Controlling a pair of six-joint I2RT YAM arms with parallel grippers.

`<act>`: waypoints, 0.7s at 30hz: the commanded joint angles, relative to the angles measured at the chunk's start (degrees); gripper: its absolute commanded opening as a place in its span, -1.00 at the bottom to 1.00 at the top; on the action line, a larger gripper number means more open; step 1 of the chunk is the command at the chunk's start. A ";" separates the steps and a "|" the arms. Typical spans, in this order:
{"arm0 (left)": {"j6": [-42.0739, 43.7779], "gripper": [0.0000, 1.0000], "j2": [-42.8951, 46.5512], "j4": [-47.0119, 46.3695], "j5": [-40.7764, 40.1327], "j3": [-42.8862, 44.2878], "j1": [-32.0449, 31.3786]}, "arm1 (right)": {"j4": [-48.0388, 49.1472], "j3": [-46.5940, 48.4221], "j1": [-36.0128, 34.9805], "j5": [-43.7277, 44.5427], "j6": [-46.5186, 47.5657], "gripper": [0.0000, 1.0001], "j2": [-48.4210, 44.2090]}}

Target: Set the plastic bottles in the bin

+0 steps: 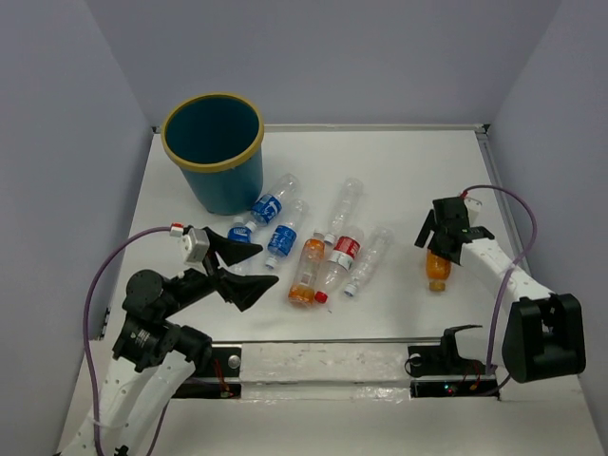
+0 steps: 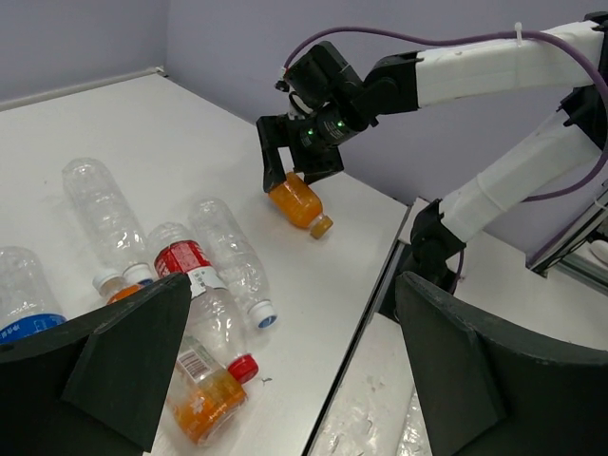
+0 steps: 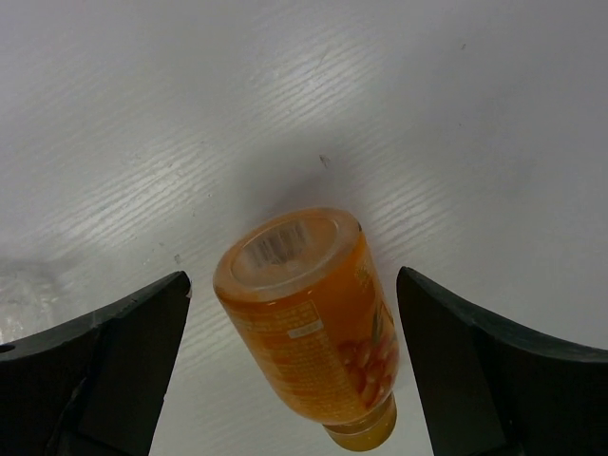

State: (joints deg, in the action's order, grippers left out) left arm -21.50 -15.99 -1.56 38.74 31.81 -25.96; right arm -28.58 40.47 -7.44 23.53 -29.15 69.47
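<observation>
Top external view: the bin (image 1: pixel 226 190) is stood at the far left of the counter (image 1: pixel 418 171), and only its own teal inner wall is seen inside it. Most of the plastic bottles (image 1: pixel 344 209) are laid in a loose cluster beside it, their long axes slanted from far right to near left. Two blue-labelled bottles (image 1: pixel 273 203) are placed nearest the bin. A red-labelled bottle (image 1: pixel 340 256) is pointed with its red cap toward the near edge, just beside an orange-filled bottle (image 1: pixel 306 274).

A second orange bottle (image 1: pixel 437 269) is set well apart at the right, its flat base turned toward the right gripper (image 1: pixel 440 249) and its cap toward the near edge. The jaws are spread wide to either side of it, untouching (whether the base is raised cannot be told).

The left gripper (image 1: pixel 249 266) is held at the cluster's near left, jaws wide apart with nothing between them.

Label lettering is too small to be read; only a barcode is made out.
</observation>
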 commanded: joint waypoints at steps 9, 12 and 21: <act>0.84 0.98 2.89 1.21 -4.38 0.71 -1.64 | -0.51 4.53 1.11 -4.82 0.32 0.01 7.18; 0.75 0.98 2.54 1.39 -4.81 0.62 -2.26 | -2.00 6.55 1.11 -2.44 1.46 -0.14 2.26; 0.75 0.98 1.75 1.47 -8.15 0.88 -2.43 | -6.93 20.78 -1.16 -13.85 1.38 -0.21 -10.93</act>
State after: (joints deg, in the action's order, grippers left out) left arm -21.21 -13.39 1.17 32.29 31.81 -28.27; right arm -34.33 53.93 -6.85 15.94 -26.85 61.49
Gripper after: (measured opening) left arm 0.989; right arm 0.644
